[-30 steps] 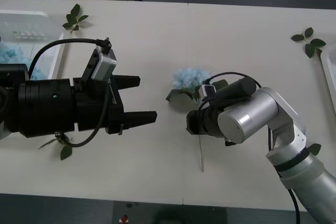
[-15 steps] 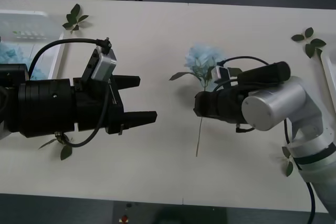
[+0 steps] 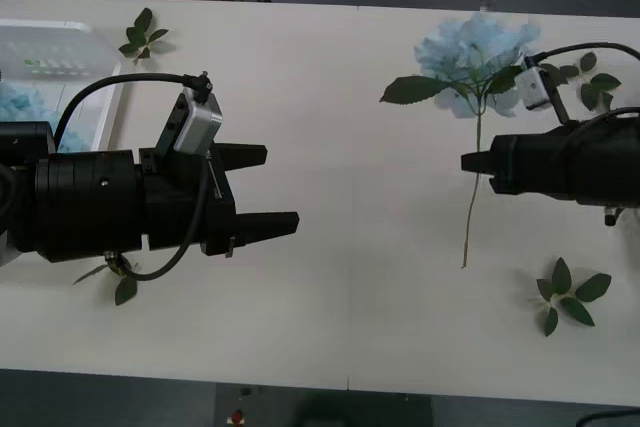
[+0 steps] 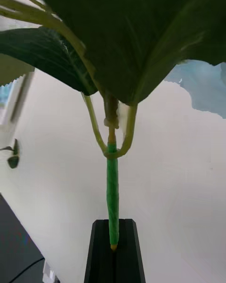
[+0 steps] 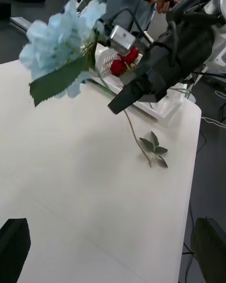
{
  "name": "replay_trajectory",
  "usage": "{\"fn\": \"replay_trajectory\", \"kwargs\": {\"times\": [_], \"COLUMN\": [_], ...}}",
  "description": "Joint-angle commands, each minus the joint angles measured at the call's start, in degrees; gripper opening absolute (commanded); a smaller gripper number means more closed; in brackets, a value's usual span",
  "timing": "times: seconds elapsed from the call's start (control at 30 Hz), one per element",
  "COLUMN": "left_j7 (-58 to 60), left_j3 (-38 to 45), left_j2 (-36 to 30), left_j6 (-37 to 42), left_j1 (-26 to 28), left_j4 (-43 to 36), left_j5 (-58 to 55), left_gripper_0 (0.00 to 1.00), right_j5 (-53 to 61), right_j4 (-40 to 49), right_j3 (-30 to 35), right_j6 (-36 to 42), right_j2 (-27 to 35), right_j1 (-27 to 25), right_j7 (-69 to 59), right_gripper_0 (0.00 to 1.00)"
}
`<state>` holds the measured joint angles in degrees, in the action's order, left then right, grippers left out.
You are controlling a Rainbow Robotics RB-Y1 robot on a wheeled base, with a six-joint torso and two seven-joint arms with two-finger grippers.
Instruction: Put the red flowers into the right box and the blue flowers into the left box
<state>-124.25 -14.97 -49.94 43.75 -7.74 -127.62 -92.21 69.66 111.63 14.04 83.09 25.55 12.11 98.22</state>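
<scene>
**Blue flower held aloft on the right; left arm waiting**

Left box: translucent white bin at the far left edge of the surface. Pale blue bloom lying inside it, partly hidden behind the left arm.

Right box: pale bin at the surface's right edge, seen from the left wrist view. Red flowers sit in it, behind the right arm.

Right gripper: jaws clamped on the thin green stem of a blue flower. Bloom up over the far right part of the surface, stem end hanging free below the jaws.

Left gripper: jaws wide, holding nothing, left of centre.

Open room: bare surface between the two grippers. Loose leaf sprigs lie near the right front edge, others near the far corners.
</scene>
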Motion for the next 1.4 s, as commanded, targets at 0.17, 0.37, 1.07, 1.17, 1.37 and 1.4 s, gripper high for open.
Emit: {"fn": "replay_trajectory", "kwargs": {"times": [0.17, 0.37, 1.07, 1.17, 1.37, 1.4], "left_j7": [-2.3, -2.3, -2.3, -1.9, -1.4, -1.4], "left_j3": [-0.4, -2.0, -8.5, -9.3, -10.5, -10.6], "left_j2": [-0.5, 0.8, 13.8, 15.5, 16.1, 16.1], "left_j6": [-0.6, -0.4, -2.1, -2.1, -2.2, -2.2], "left_j1": [0.2, 2.4, -9.3, -10.9, -12.6, -12.6], "left_j4": [-1.9, -0.4, 15.6, 16.7, 16.8, 16.8], "left_j5": [-0.5, -0.6, -9.7, -10.4, -13.3, -13.6], "left_gripper_0": [1.00, 1.00, 1.00, 1.00, 0.68, 0.50], "right_j5": [13.6, 18.5, 27.5, 27.5, 27.5, 27.5], "right_j4": [2.2, 2.0, 1.1, 1.1, 1.1, 1.1], "right_j3": [1.0, 0.2, -6.6, -6.7, -6.7, -6.7], "right_j6": [-0.5, -2.3, -12.9, -12.9, -12.9, -12.9], "right_j2": [-1.6, -5.2, -6.5, -6.5, -6.5, -6.5], "right_j1": [2.7, 4.6, 6.7, 6.8, 6.8, 6.8], "right_j7": [6.6, 5.5, 1.8, 1.8, 1.8, 1.8], "right_gripper_0": [0.00, 0.00, 0.00, 0.00, 0.00, 0.00]}}
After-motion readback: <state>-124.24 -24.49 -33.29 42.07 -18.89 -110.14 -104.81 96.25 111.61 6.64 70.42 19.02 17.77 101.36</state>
